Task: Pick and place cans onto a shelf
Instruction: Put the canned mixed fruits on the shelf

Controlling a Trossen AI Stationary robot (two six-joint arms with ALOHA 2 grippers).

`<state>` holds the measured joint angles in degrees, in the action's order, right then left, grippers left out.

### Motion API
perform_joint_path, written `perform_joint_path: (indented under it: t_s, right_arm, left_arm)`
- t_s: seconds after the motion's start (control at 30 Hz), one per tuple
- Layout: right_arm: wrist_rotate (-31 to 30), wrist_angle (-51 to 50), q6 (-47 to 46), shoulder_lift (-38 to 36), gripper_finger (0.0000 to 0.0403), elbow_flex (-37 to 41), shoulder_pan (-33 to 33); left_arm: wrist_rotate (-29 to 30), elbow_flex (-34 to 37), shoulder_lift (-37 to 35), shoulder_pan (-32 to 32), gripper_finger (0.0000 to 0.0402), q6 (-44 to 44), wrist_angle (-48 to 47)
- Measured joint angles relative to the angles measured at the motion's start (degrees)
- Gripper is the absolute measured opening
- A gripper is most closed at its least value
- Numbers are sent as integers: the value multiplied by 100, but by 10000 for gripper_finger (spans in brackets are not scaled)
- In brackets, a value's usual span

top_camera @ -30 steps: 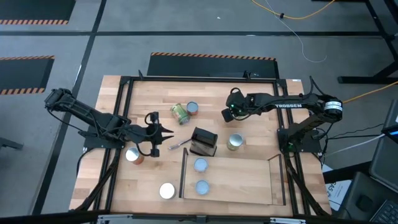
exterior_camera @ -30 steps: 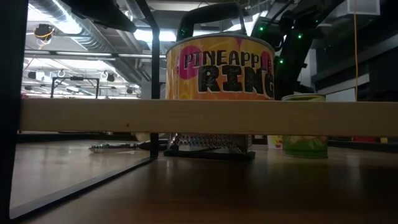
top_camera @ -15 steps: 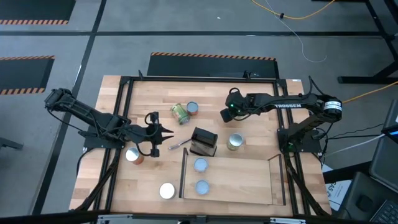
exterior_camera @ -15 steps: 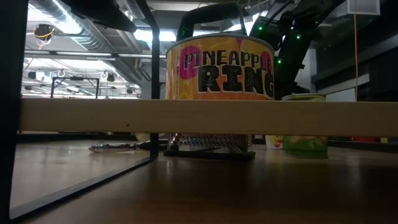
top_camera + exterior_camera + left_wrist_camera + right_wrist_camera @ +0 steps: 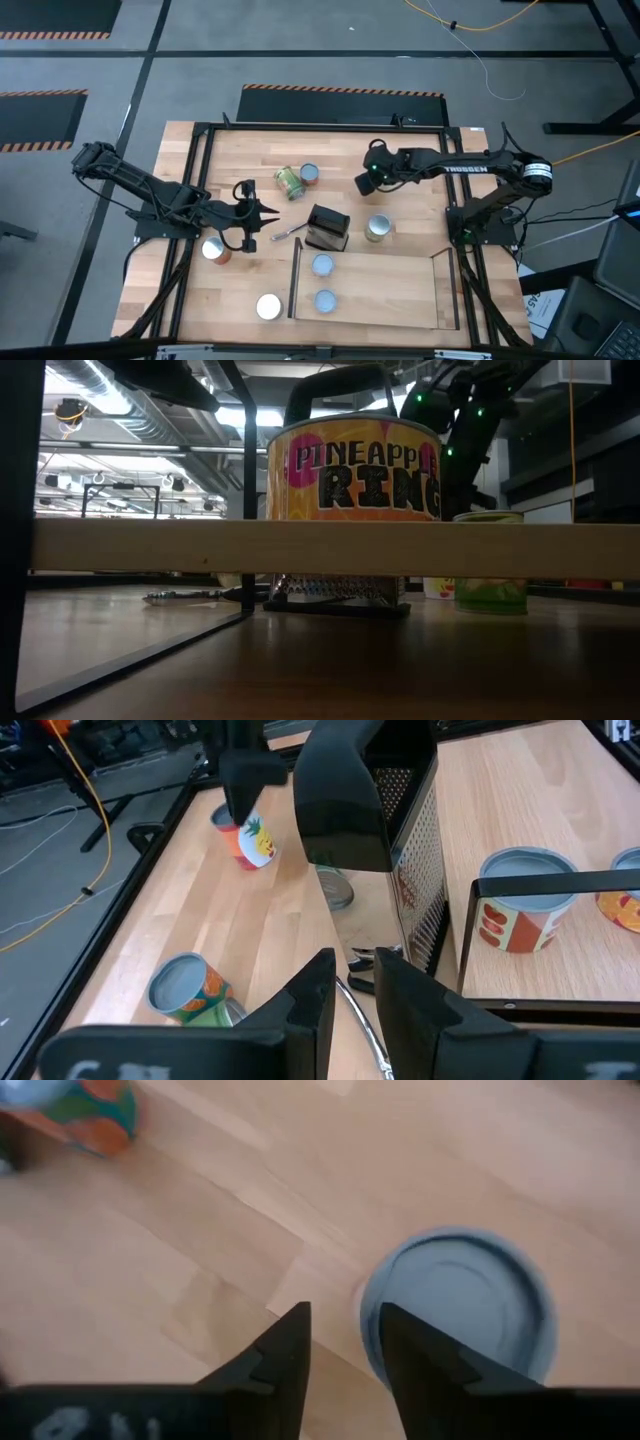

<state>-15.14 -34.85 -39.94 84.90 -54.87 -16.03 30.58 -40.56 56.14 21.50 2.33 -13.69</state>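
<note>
The shelf [image 5: 385,290] lies at the table's near side and bears two pale-blue-topped cans [image 5: 322,265], [image 5: 325,300]. My right gripper [image 5: 370,180] hangs above an upright can with a pale-blue top [image 5: 460,1305], which my arm hides in the high view. Its fingers are a little apart and touch nothing. This can also shows in the left wrist view [image 5: 250,840]. A gold-green can [image 5: 378,228] stands near the shelf's far side. My left gripper [image 5: 262,215] waits part open and empty at the left.
A green can [image 5: 289,182] lies on its side beside an upright one [image 5: 310,174]. A red-orange can [image 5: 213,250] and a white-topped can [image 5: 268,306] stand at the left. A black box grater [image 5: 328,227] and a spoon [image 5: 285,234] lie in the middle.
My right gripper has opened a little above the can. Nothing else has moved.
</note>
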Motion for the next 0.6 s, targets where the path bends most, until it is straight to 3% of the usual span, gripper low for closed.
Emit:
perform_joint_path:
  t_s: [0.23, 0.6]
  right_arm:
    - [88, -544, 685, -651, 124, -245, 0]
    - [373, -1250, 4450, -1627, 124, -249, 0]
  left_arm:
    - [-1, 0, 0, 0, 66, 0, 0]
    - [1, 0, 0, -1, 66, 2, 0]
